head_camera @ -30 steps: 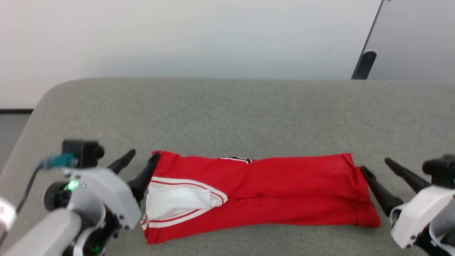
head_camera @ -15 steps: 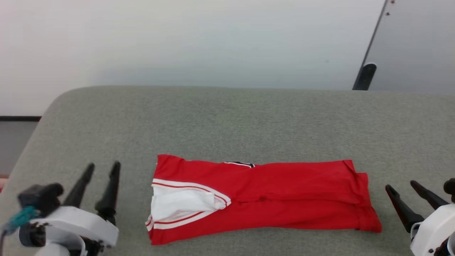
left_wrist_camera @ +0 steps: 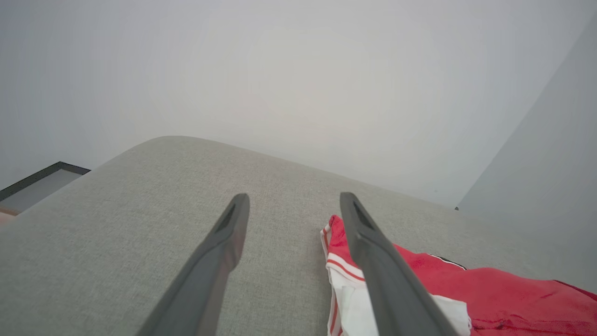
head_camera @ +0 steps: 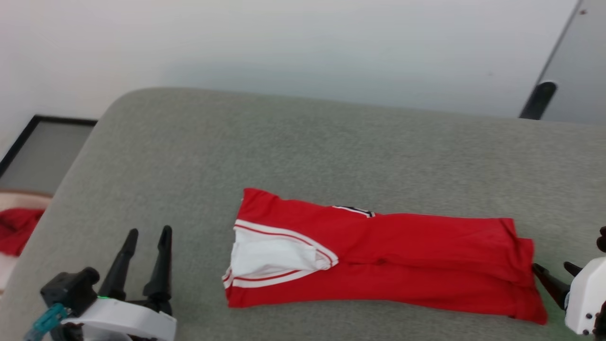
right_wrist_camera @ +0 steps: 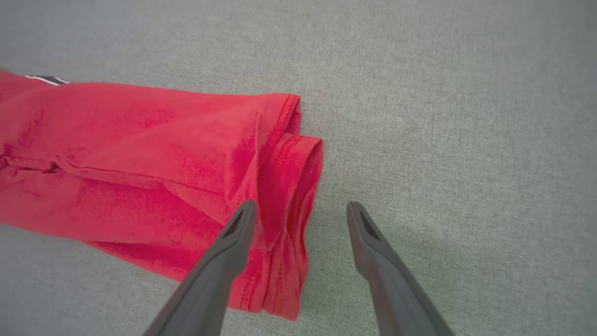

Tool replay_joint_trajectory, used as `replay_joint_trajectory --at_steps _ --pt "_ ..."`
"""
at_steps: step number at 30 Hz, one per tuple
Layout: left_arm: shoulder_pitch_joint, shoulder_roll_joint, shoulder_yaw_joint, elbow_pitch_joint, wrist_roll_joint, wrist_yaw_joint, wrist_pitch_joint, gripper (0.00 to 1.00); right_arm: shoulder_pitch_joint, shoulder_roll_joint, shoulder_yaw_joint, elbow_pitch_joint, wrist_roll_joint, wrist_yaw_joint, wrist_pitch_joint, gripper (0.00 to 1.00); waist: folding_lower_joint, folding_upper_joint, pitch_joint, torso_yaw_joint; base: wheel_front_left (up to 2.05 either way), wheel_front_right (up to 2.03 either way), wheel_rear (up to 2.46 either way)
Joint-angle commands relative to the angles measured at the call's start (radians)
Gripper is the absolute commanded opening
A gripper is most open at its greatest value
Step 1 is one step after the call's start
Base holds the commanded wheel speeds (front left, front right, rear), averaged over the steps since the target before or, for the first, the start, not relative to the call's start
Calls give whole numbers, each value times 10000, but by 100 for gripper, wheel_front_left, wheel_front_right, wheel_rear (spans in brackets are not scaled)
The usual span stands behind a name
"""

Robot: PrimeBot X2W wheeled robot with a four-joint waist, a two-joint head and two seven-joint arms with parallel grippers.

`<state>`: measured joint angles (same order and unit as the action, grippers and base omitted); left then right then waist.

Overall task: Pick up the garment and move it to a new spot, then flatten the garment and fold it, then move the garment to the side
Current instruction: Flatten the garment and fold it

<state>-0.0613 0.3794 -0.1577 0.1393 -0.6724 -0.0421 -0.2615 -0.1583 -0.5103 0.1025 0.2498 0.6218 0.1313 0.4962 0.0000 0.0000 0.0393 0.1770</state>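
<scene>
Folded red jersey shirt with white sleeves [head_camera: 378, 255] is lying as a long strip on the grey fabric surface [head_camera: 284, 142], both tools spread.
Left tool [head_camera: 149, 230] is hovering left of the sleeve end, not touching, gripping nothing; right tool [head_camera: 551, 266] is hanging at the right hem end, one finger over the stacked hem layers. Risk: pinching only the top layer while moving it aside is probably going to pull the fold open.

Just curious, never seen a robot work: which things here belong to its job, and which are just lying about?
For the job: red shirt, left claw, right claw, grey cushion.
Lying about: small red cloth at the far left, dark post by the wall.
</scene>
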Motion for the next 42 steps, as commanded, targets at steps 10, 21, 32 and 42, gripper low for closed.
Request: replay_joint_trajectory --at_steps 10,21,32,42 --pt "-580 -1263 337 547 930 -771 -26 100 -1142 88 281 1638 296 -12 1461 100 0 0 984 1222 0 0 0" --pt "-1024 -1616 193 651 802 -898 -27 100 -1941 566 1081 3353 365 -12 2303 0 0 0 1295 1433 0 0 0" --pt "-1100 -1455 86 669 462 -899 -27 100 -2498 -298 917 3961 532 -87 1723 0 0 0 1360 1173 0 0 0" --pt "-1007 -1315 71 817 283 -901 -28 100 -2936 -1226 499 4695 652 -53 1228 0 0 0 1158 635 0 0 0"
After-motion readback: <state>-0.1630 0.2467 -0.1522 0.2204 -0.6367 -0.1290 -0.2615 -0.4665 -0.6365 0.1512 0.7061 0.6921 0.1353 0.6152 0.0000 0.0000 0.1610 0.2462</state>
